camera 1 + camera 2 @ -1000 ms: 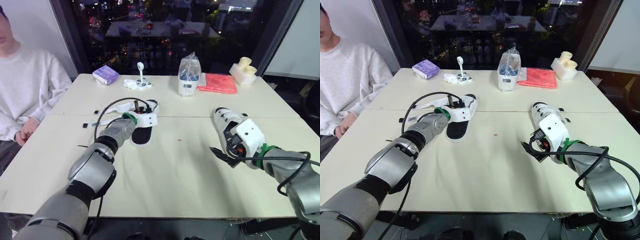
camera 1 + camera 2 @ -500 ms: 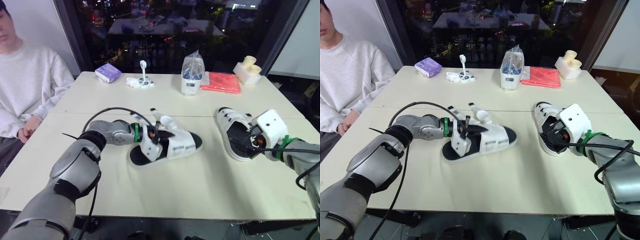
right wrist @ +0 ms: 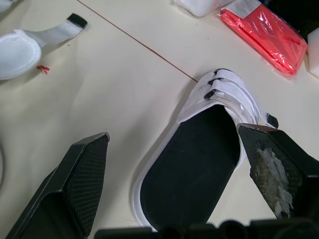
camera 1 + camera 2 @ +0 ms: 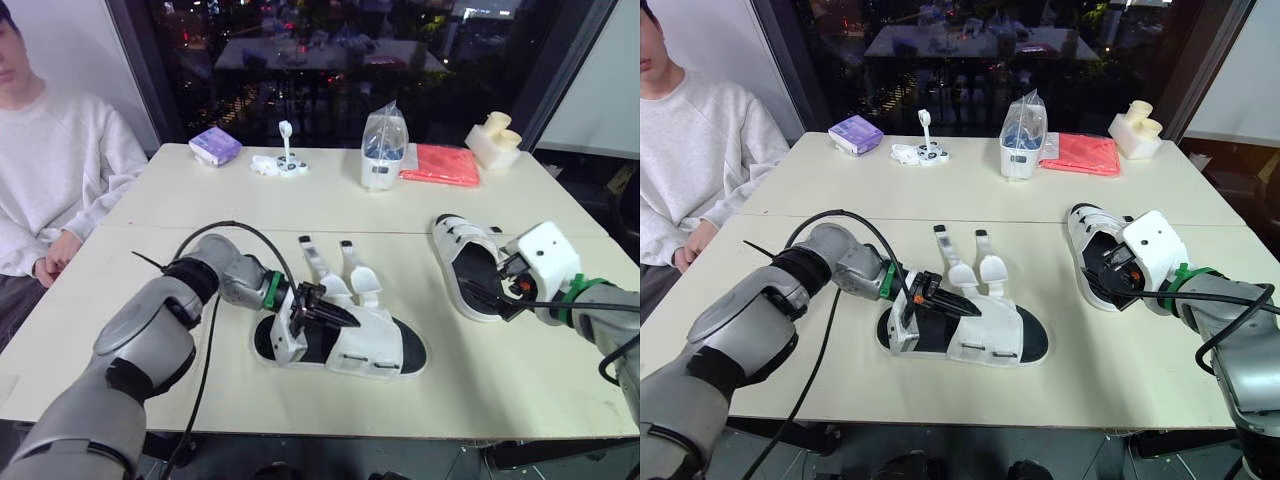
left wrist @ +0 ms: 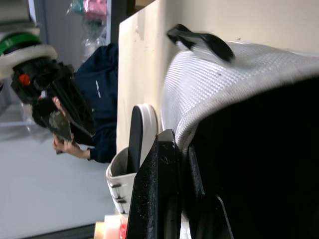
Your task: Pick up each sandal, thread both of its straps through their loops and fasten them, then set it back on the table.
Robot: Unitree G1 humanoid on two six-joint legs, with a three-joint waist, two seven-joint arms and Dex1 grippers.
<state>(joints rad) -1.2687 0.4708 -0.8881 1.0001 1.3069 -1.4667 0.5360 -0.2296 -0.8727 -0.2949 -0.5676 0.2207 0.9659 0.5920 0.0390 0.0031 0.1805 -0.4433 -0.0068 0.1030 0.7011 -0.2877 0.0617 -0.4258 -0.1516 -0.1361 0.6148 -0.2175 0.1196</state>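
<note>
The left sandal [image 4: 350, 345] is seen lying on the near middle of the bench [image 4: 400, 205], with its toe pointed right. Its white upper is gripped by the left pincer [image 4: 330, 314], whose two black fingers are clenched on the mesh edge at the heel end, as shown close up in the left wrist view. Both straps [image 4: 312, 258] are unfastened and are splayed flat on the bench toward the far side, side by side.

The right sandal [image 3: 199, 164] is placed well apart from it, on the right of the bench, toe toward the far edge. Its two straps are laid across its upper. The right pincer [image 3: 172, 134] is held just beside and over this sandal, with its fingers spread wide and nothing grasped between them.

Along the far edge of the bench a purple box [image 4: 213, 147], a small white object [image 4: 280, 162], a clear bag [image 4: 383, 150], a red packet [image 4: 440, 165] and a cream block [image 4: 492, 140] are set out. A person in a pale sweatshirt [image 4: 50, 170] is seated at the left end.
</note>
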